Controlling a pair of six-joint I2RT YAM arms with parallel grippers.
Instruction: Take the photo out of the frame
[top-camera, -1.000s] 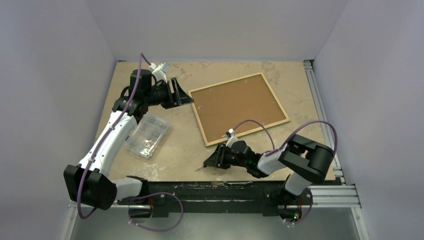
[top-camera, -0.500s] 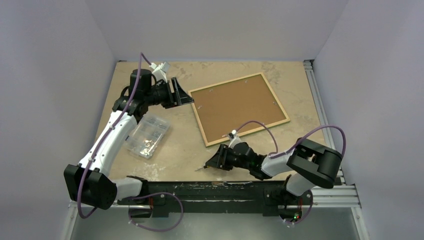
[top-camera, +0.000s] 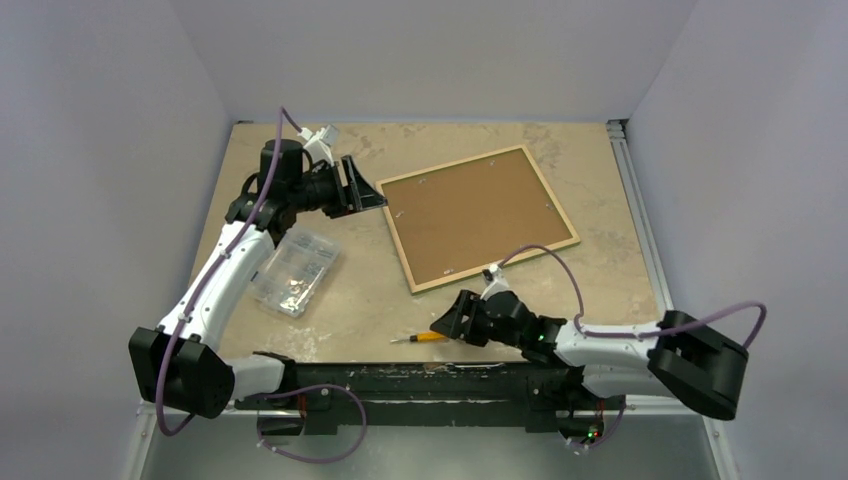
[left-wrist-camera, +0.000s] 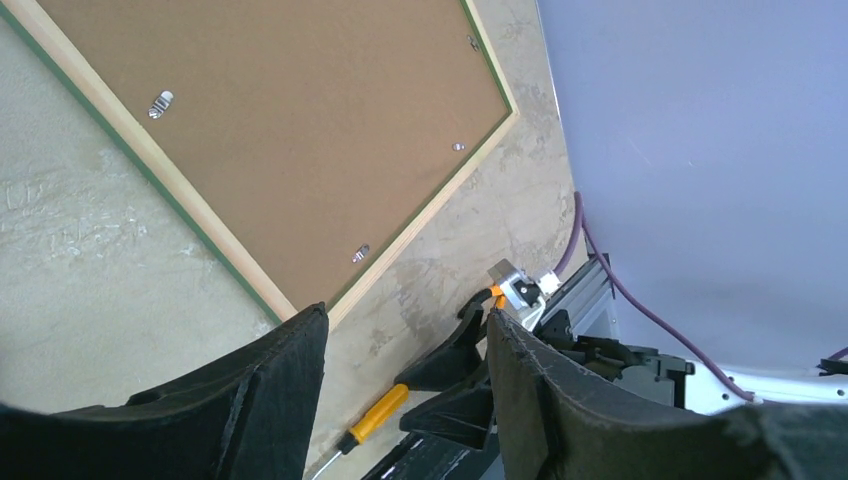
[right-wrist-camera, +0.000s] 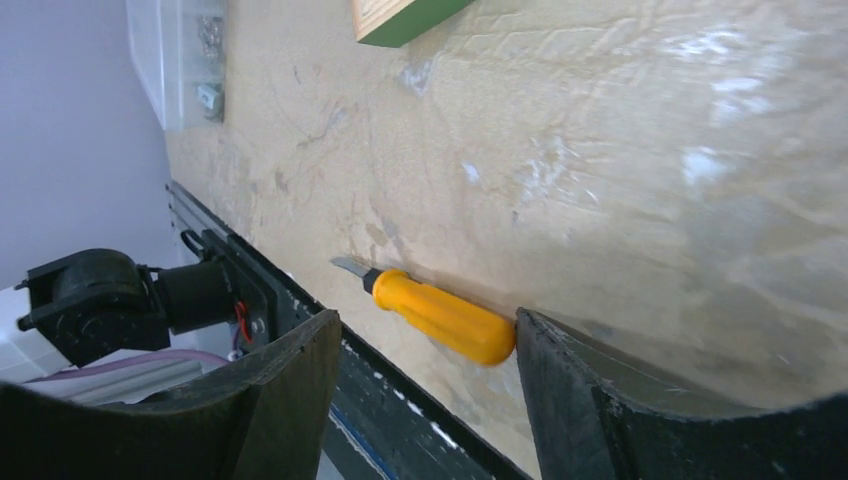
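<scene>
The frame (top-camera: 398, 237) lies face down at the middle back of the table, its narrow green border (left-wrist-camera: 232, 272) edging a wooden rim. The photo (top-camera: 475, 210) fills it with only its plain brown back (left-wrist-camera: 300, 120) showing; the printed side is hidden. Small metal tabs (left-wrist-camera: 160, 102) sit along the back's edges. My left gripper (top-camera: 372, 192) hovers open and empty at the frame's left corner, seen as (left-wrist-camera: 405, 320). My right gripper (top-camera: 452, 320) is open near the front edge. An orange-handled screwdriver (top-camera: 425, 338) lies on the table between its fingers (right-wrist-camera: 425, 320), the handle's end by the right finger.
A clear plastic box (top-camera: 295, 272) with small parts sits left of the frame, under the left arm. The black front rail (top-camera: 450, 375) runs just in front of the screwdriver (right-wrist-camera: 440, 315). Metal rails (top-camera: 640, 220) line the table's right side. The frame's near corner (right-wrist-camera: 405, 18) shows green.
My right gripper opened and drew back to the right, leaving the screwdriver lying on the table near the front edge. The left arm and the frame have not moved.
</scene>
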